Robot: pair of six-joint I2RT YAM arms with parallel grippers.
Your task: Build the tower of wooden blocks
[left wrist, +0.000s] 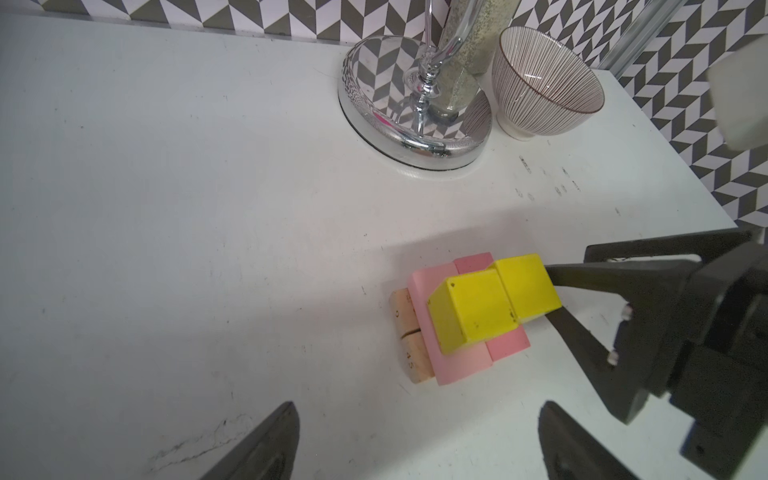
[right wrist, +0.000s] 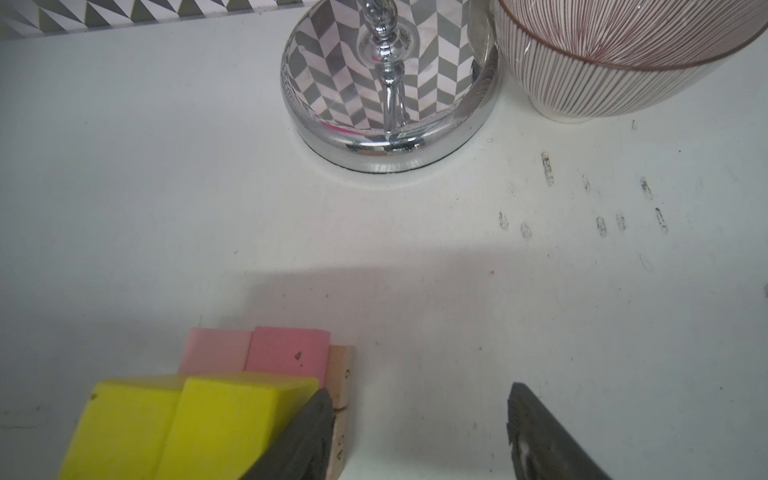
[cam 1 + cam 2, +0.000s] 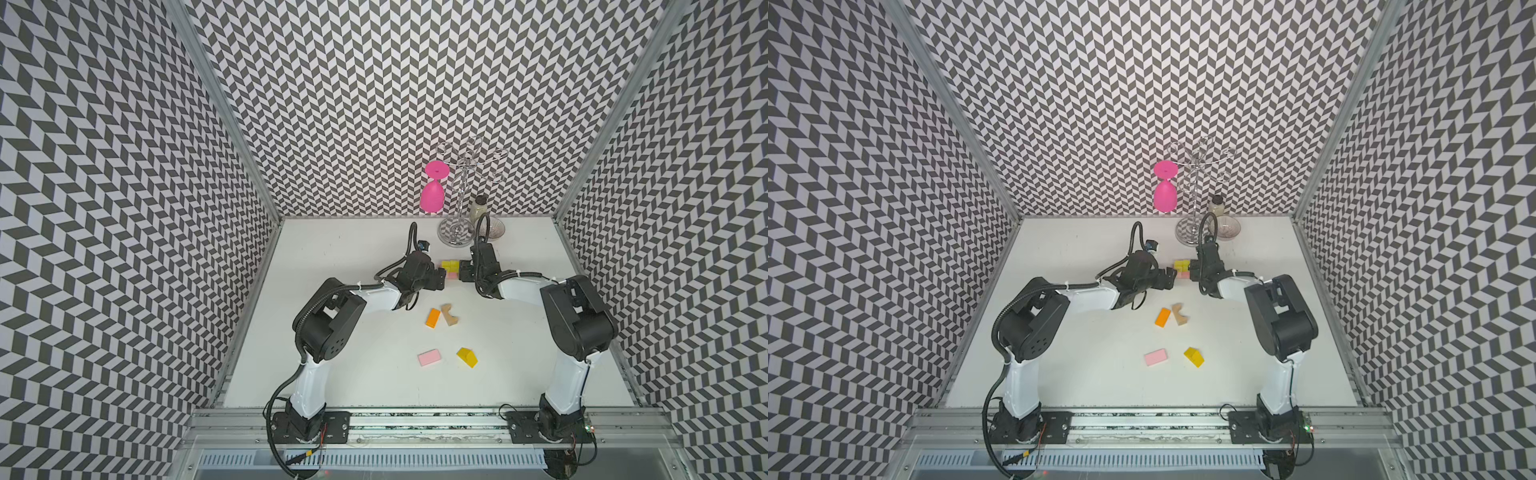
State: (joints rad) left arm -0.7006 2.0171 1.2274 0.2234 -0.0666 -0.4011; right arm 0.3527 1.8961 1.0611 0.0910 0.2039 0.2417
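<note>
The tower stands mid-table: two tan bars at the base, two pink bars across them, two yellow cubes side by side on top. My left gripper is open and empty, just short of the tower's left side. On the tower's other side my right gripper is open with bare table between its fingers; the outside of one finger rests against a yellow cube. Loose in front lie an orange bar, a tan arch, a pink bar and a yellow roof piece.
Behind the tower, near the back wall, stand a chrome wire stand, a striped bowl, a slim bottle and a magenta goblet. Patterned walls close in the table on three sides.
</note>
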